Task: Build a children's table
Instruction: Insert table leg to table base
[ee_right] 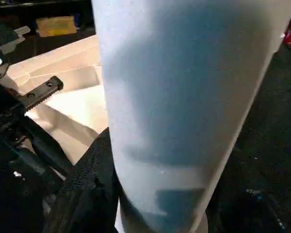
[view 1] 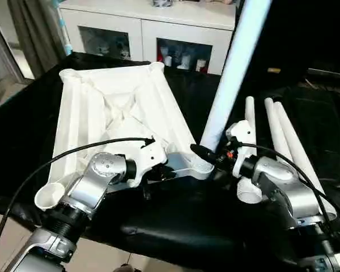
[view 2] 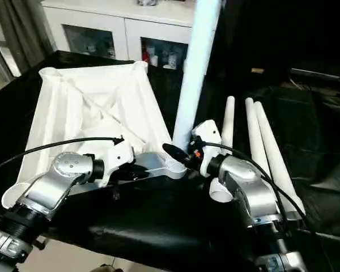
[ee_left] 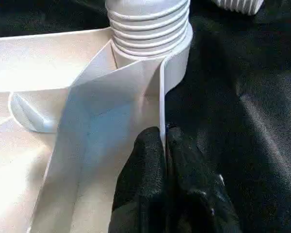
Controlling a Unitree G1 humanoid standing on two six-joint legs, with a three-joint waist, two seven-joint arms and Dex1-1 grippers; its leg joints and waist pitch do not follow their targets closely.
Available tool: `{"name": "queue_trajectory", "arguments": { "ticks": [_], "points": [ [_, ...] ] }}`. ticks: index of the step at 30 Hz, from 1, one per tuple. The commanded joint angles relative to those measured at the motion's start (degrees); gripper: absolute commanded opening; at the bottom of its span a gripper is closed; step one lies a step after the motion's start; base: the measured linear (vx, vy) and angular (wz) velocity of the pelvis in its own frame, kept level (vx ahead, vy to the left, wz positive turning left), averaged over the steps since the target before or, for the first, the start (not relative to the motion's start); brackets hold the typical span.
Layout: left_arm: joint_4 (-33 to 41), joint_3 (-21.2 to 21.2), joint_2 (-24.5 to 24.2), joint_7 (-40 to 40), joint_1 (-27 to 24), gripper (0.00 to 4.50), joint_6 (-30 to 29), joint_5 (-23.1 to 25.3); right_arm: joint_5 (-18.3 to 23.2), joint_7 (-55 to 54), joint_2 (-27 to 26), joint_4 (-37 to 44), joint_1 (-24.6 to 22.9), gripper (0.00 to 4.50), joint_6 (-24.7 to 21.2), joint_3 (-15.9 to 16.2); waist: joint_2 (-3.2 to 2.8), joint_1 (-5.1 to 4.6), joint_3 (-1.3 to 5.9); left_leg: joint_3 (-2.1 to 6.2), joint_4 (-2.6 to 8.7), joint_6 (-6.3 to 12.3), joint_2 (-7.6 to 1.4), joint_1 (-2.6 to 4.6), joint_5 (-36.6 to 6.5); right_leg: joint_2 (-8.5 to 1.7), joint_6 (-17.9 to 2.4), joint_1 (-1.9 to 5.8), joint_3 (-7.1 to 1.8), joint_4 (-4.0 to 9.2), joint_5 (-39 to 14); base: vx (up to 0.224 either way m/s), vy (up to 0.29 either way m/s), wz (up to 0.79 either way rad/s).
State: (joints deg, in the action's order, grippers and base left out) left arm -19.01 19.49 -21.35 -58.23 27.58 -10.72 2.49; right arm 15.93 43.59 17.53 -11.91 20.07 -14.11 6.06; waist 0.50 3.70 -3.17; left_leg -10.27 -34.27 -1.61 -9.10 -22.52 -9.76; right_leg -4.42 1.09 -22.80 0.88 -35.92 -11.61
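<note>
Right gripper [view 1: 199,151] fingers hold the upright leg [view 1: 232,76] seated in the near corner socket [view 1: 199,168]; left gripper [ee_left: 163,145] pinches the tabletop rim [ee_left: 161,97] beside it.

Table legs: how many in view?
4. One leg stands upright in the tabletop's near corner socket, right gripper around it; three loose legs lie side by side on the black cloth.
</note>
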Motion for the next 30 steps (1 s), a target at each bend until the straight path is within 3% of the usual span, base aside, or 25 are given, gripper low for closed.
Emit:
{"name": "queue_trajectory", "arguments": {
  "ticks": [1,5,10,13,27,29,30],
  "points": [
    [1.34,0.74,0.16,-2.12,1.54,0.00,2.08,-0.84,-0.21,2.49,0.97,-2.89,-2.14,1.90,-0.83,1.64,0.13,0.53,3.75,1.18,4.08,2.15,-3.53,1.35,-11.78,-3.62,-15.39,2.43,-1.60,3.94,-2.99,0.000,0.000,0.00],
    [0.94,0.92,-0.48,-3.20,1.91,0.00,3.03,-1.02,-0.12,6.30,2.03,-3.19,-3.60,1.89,1.49,2.40,0.02,0.91,3.63,1.14,4.08,2.80,-3.58,1.38,-11.56,-3.64,-15.52,2.32,-1.60,3.96,-2.62,0.000,0.000,0.00],
    [0.52,1.27,-1.41,-5.03,2.25,0.00,3.96,-1.09,-1.50,10.36,3.81,-4.07,-4.52,1.89,4.41,4.08,-0.08,1.34,3.35,1.27,4.50,1.51,-3.73,1.61,-15.09,-3.64,-14.84,2.03,-1.64,4.42,-7.49,0.000,0.000,0.00],
    [0.69,1.36,-1.80,-6.39,2.24,0.00,4.18,-1.41,-2.20,11.71,4.53,-4.79,-4.72,1.89,5.19,4.85,-0.04,1.38,3.39,1.29,4.52,1.45,-3.72,1.56,-15.15,-3.69,-14.85,2.08,-1.68,4.36,-6.75,0.000,0.000,0.00],
    [0.11,0.86,-2.45,-7.45,2.41,0.00,4.20,-1.52,-2.74,11.80,3.88,-8.83,-4.35,1.89,6.78,4.18,-0.09,1.25,2.99,1.44,5.00,0.40,-3.78,1.70,-18.44,-3.71,-14.29,1.73,-1.73,4.81,-11.26,0.000,0.000,0.00],
    [-0.42,0.46,-2.03,-6.28,2.83,0.00,3.71,-1.27,-3.97,9.45,3.38,-10.20,-3.76,1.89,7.30,3.91,-0.13,1.19,2.90,1.45,5.08,-0.03,-3.75,1.76,-19.54,-3.73,-14.01,1.60,-1.77,4.95,-12.68,0.000,0.000,0.00],
    [-0.98,0.04,-1.50,-5.00,3.27,0.00,3.14,-1.04,-5.49,6.18,2.62,-12.25,-2.86,1.89,8.17,3.40,-0.16,1.06,2.62,1.53,5.28,-0.89,-3.70,1.92,-21.64,-3.73,-13.41,1.29,-1.79,5.23,-15.97,0.000,0.000,0.00]
  ]
}}
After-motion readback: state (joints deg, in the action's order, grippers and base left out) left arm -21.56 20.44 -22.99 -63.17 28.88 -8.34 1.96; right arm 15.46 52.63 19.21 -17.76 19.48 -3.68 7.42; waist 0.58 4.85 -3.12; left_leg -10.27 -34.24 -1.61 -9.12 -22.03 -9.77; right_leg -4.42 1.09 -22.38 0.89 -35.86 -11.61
